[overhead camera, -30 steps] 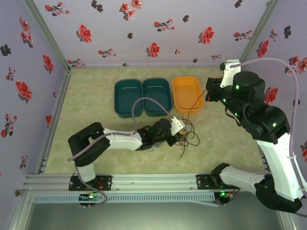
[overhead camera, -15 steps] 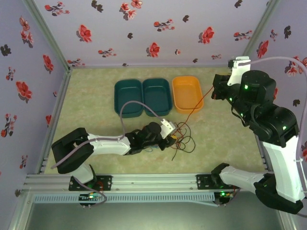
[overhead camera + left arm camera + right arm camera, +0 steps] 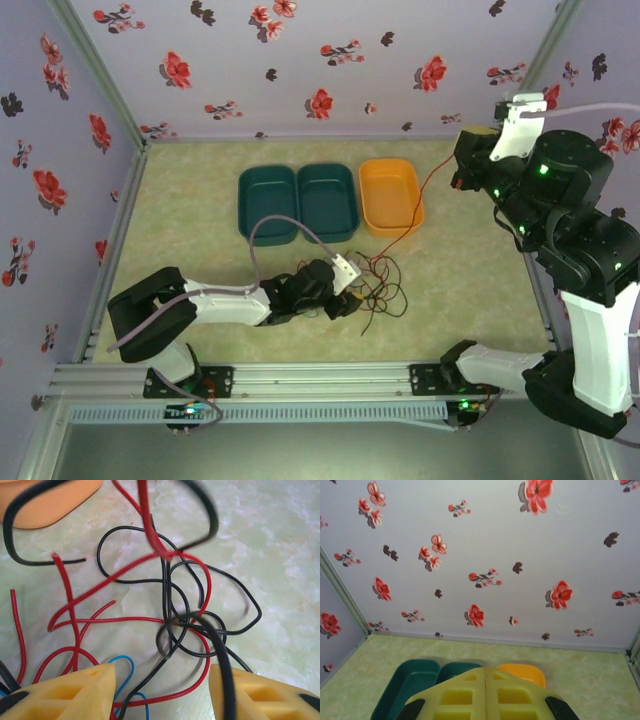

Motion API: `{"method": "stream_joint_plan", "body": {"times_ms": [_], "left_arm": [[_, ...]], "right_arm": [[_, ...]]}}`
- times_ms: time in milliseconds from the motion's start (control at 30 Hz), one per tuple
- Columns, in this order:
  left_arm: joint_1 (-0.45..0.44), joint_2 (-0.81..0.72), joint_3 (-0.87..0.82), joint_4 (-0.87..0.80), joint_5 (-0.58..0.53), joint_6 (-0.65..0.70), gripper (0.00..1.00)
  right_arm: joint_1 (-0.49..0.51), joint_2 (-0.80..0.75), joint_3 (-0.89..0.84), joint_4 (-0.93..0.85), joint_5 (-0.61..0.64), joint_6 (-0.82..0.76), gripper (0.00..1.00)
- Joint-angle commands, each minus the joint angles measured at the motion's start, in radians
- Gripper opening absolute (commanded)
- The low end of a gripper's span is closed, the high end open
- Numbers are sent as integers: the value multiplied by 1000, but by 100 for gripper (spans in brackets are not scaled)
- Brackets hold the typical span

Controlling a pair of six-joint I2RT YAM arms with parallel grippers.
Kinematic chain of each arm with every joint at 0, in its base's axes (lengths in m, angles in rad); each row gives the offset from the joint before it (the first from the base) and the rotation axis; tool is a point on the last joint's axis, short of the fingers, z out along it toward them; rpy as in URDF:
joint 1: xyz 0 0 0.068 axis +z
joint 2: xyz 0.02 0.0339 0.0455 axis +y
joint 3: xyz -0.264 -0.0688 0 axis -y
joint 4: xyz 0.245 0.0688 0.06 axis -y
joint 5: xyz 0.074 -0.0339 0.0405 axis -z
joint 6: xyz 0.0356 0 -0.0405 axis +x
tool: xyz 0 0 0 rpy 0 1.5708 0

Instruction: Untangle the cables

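Note:
The cables (image 3: 385, 284) lie in a tangle of red, black and blue wire on the table in front of the orange bin (image 3: 390, 195). My left gripper (image 3: 352, 297) sits low at the tangle's left side. It is open, its yellow fingers (image 3: 75, 692) apart over a knot of black and red loops (image 3: 185, 625) and a blue wire (image 3: 125, 661). A black wire crosses in front of the right finger. My right gripper (image 3: 462, 172) is raised at the far right. A slack red cable (image 3: 432, 186) runs from it down to the tangle. Its jaws (image 3: 485, 672) are pressed together.
Two teal bins (image 3: 267, 203) (image 3: 328, 200) stand left of the orange bin at the back of the table. Flowered walls close in the back and both sides. The orange bin's corner (image 3: 50, 505) is close beyond the tangle.
My left gripper has opened and drawn back a little to the left. The right arm has risen up and to the right, lifting more of the red cable.

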Motion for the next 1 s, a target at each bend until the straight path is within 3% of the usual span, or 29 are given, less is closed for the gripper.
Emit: {"method": "stream_joint_plan", "body": {"times_ms": [0,133,500,767,967], "left_arm": [[1,17,-19,-15,1,-12,53],[1,14,-14,-17,0,-11,54],[27,-117,29,21,-50,61,78],[90,-198,15,157,-6,354,87],[151,-97,106,74,108,563,86]], "right_arm": [[4,35,78,9,43,-54,0],[4,70,140,2,29,-60,0],[4,76,196,18,-62,-47,0],[4,65,177,31,-100,-31,0],[3,63,177,38,-123,-18,0]]}}
